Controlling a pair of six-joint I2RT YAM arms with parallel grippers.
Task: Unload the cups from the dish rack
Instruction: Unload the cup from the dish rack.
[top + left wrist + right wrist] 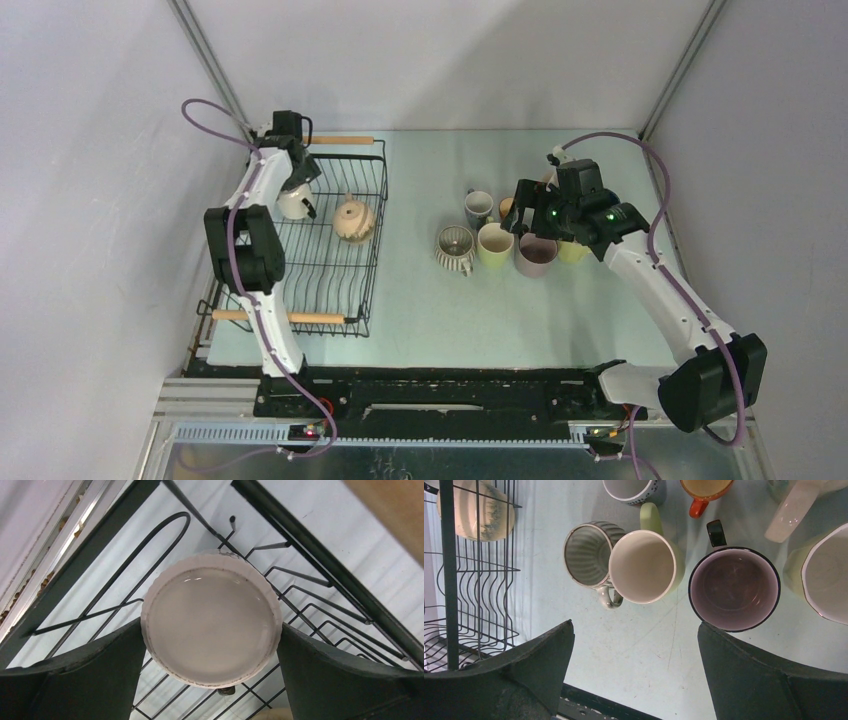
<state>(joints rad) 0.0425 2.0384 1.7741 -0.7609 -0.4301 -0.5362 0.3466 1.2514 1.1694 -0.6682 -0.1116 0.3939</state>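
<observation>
White mug [210, 600] sits between the spread jaws of my left gripper [210, 632], in the dish rack [320, 555]: grasping step. Next, close squarely and lift clear.

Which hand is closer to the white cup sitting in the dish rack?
Left. The left hand hangs directly over the white cup in the dish rack, open fingers either side of it. The right hand is across the table, open above the unloaded cups.

The dish rack [330, 275] is thin black metal wire with pale wooden handles [300, 317]. The cups [644, 565] look shiny and smooth (one ribbed cup [586, 555] has grooves). The table [649, 650] is dull and scuffed.
</observation>
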